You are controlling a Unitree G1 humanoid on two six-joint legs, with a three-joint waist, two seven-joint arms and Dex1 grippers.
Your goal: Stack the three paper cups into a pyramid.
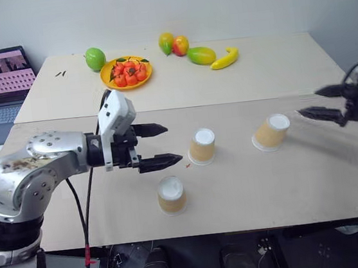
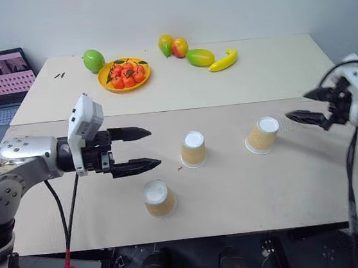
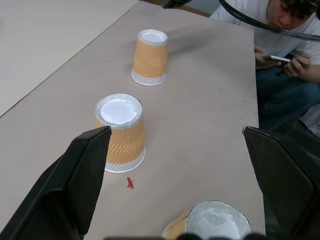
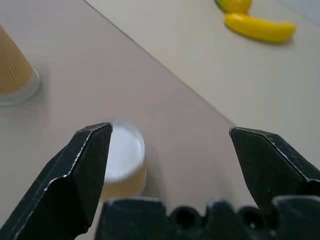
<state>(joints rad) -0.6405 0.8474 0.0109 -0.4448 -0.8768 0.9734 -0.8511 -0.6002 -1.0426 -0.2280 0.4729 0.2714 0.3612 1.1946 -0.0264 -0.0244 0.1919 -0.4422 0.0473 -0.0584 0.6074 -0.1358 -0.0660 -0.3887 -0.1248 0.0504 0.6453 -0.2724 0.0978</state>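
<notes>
I've got three paper cups on the near table (image 1: 66,224), all upside down and apart from one another, nothing stacked. The middle cup (image 1: 202,146) stands upright on its rim. The near cup (image 1: 172,194) sits closer to me and a bit left of it. The right cup (image 1: 271,132) stands upright, flat on its rim.

My left gripper (image 1: 156,147) hangs above the table just left of the middle cup, pointing at it, fingers spread wide and empty. My right gripper (image 1: 321,103) is out at the right edge, near the right cup but clear of it, also wide open with nothing in it.

On the far table there's an orange plate (image 1: 126,73) of small red fruit, a green apple (image 1: 95,58) and a banana (image 1: 225,58).
</notes>
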